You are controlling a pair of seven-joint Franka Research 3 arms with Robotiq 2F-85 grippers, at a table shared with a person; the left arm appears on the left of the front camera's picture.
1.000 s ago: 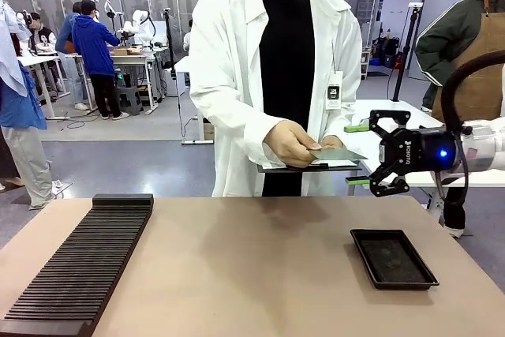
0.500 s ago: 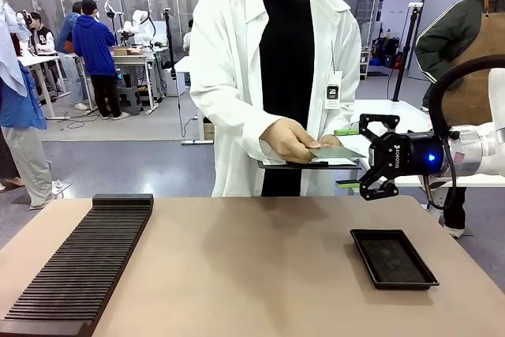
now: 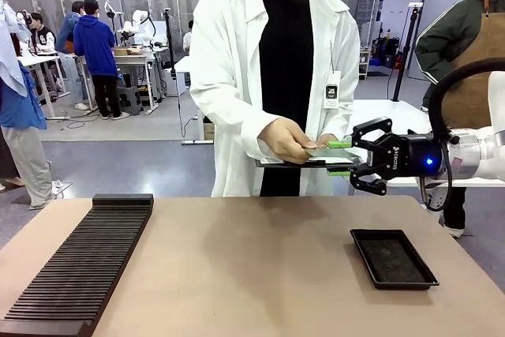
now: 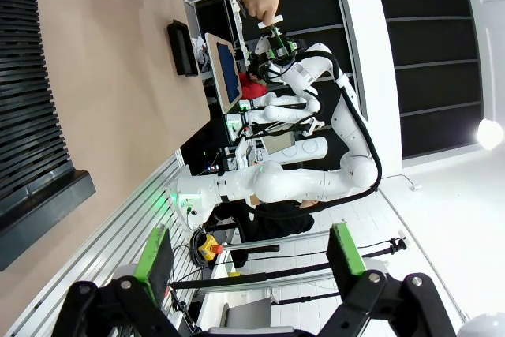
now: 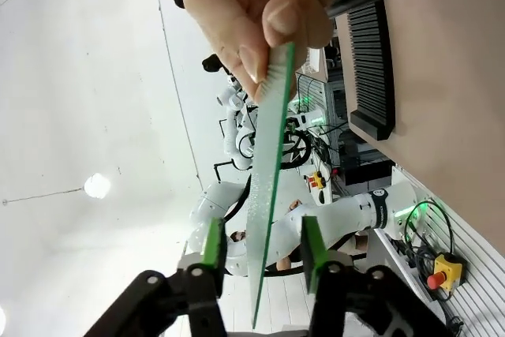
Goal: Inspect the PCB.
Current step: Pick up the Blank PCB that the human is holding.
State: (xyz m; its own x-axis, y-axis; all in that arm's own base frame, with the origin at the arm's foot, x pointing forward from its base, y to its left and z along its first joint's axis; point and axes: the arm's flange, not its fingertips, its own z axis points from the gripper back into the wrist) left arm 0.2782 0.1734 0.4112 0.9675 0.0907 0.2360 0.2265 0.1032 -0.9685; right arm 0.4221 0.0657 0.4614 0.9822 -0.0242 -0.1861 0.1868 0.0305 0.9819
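Observation:
Across the table, a person's hand (image 3: 288,141) holds out the PCB (image 3: 330,151), a thin grey-green board lying flat. My right gripper (image 3: 340,158) is closing, one green pad above the board's near edge and one below it. In the right wrist view the PCB (image 5: 268,187) stands edge-on between my two green pads (image 5: 211,244), with a gap on each side, pinched at its far end by the person's fingers (image 5: 252,13). My left gripper (image 4: 251,254) is open with nothing between its fingers.
A shallow black tray (image 3: 393,258) lies on the table at the right. A long black slotted rack (image 3: 79,262) runs along the left side. Under the PCB the person holds a dark tablet-like slab (image 3: 304,165).
My right gripper has moved left toward the person, from beside the PCB to straddling its edge. The person's hand and the board have hardly moved.

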